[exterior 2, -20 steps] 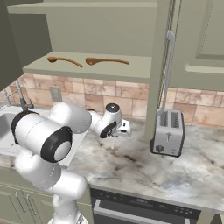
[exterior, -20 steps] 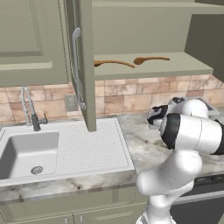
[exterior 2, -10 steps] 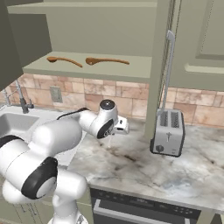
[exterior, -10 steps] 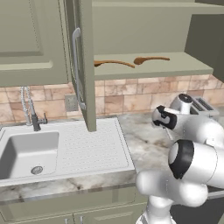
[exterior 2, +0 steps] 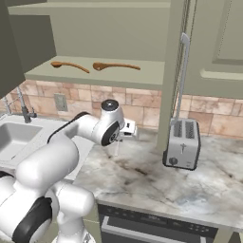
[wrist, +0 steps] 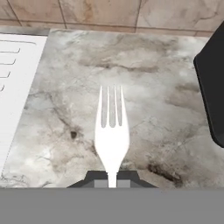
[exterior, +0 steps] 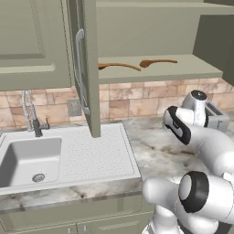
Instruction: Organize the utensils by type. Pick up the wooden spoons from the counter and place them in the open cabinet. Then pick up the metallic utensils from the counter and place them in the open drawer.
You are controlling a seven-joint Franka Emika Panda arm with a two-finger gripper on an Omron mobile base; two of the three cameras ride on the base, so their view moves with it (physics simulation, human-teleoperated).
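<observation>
**Fork held over the counter, both wooden spoons on the cabinet shelf**

In the hand view the gripper [wrist: 112,178] has its two dark fingers closed together on the handle of a pale silver fork [wrist: 112,131]. The fork points straight away from the hand, its four tines toward the tiled wall, with the marbled counter [wrist: 153,109] behind it. The ribbed white drainboard [wrist: 15,83] runs along the left edge of that view, and a dark rounded body, not clear enough to name, fills the right edge.

In the right base view the gripper [exterior 2: 124,134] sits at the end of the bent white arm, above the counter [exterior 2: 156,185] and between the sink side and the toaster [exterior 2: 182,149]. A thin pale piece hangs below the hand there, most likely the fork [exterior 2: 116,148], though it is too slim to make out in detail. The toaster stands on the counter below the open cabinet door [exterior 2: 178,71] with its long silver bar handle.

The two wooden spoons [exterior 2: 95,66] lie on the flat shelf of the open cabinet [exterior 2: 99,78], end to end and apart from each other, bowls toward the left in that view. The left base view shows the same spoons [exterior: 137,65] on the shelf, past the edge of the open door [exterior: 87,68].

In the left base view the sink [exterior: 29,157] and tap [exterior: 34,119] sit at the left, the drainboard beside them, and the arm curls over the counter [exterior: 153,151] at the right
</observation>
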